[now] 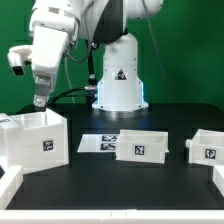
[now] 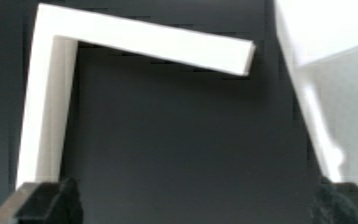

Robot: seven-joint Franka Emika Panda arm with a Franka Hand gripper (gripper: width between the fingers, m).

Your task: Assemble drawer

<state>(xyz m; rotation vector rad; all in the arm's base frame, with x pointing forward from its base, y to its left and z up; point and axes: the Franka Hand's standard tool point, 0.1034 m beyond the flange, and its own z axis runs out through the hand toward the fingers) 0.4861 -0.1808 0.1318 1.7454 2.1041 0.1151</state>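
The large hollow white casing (image 1: 35, 140) stands on the black table at the exterior view's left, with a tag on its front. Two low tray boxes stand to its right: one in the middle (image 1: 143, 147) and one near the right edge (image 1: 207, 148). My gripper (image 1: 38, 100) hangs in the air in front of the casing, open and empty. In the wrist view its two dark fingertips (image 2: 39, 203) stand wide apart, with the gripper (image 2: 194, 208) over the dark table. A white wall of the casing (image 2: 149, 40) lies to the right of it.
The marker board (image 1: 100, 142) lies flat between the casing and the middle tray box. A long white bar (image 1: 10, 186) runs along the whole front edge of the table. The robot's white base (image 1: 120, 85) stands behind the middle.
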